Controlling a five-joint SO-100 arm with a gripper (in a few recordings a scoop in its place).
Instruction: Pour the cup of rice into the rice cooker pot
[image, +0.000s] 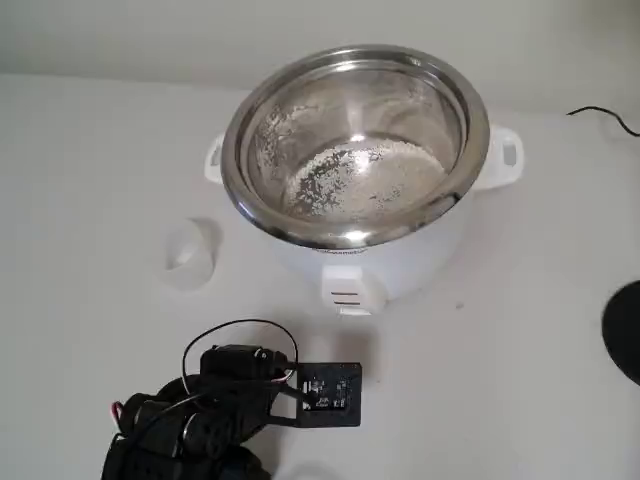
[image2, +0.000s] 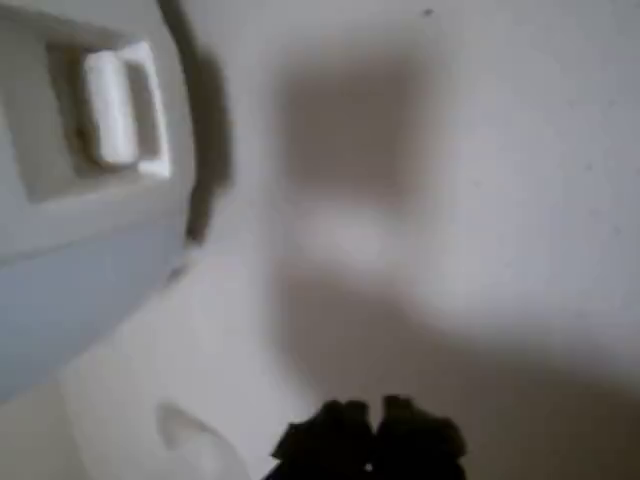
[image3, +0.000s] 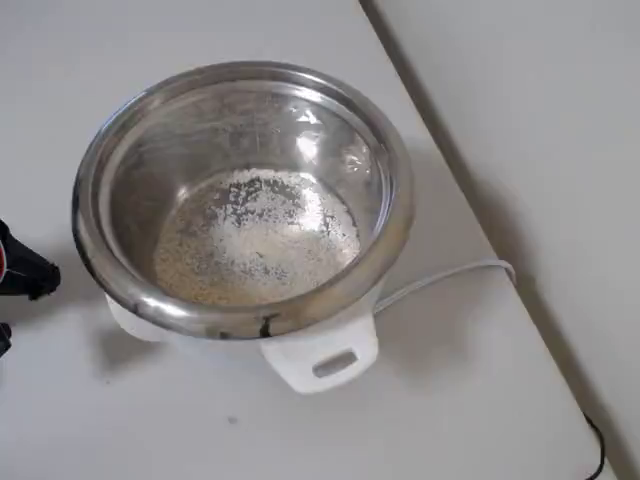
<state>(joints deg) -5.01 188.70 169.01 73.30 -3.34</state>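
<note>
From my station I see a bare white table (image2: 480, 200) spreading ahead of the fingers (image2: 340, 435) in the wrist view, crossed by soft grey shadows. In the overhead view a thin black cable (image: 605, 115) curls in at the far right edge and a dark round shape (image: 626, 330), cut off by the frame, sits on the table nearer; both are well apart from the fingers. In the fixed view, a white cord (image3: 450, 275) curves across the table towards its edge, with a grey surface (image3: 540, 120) beyond.
</note>
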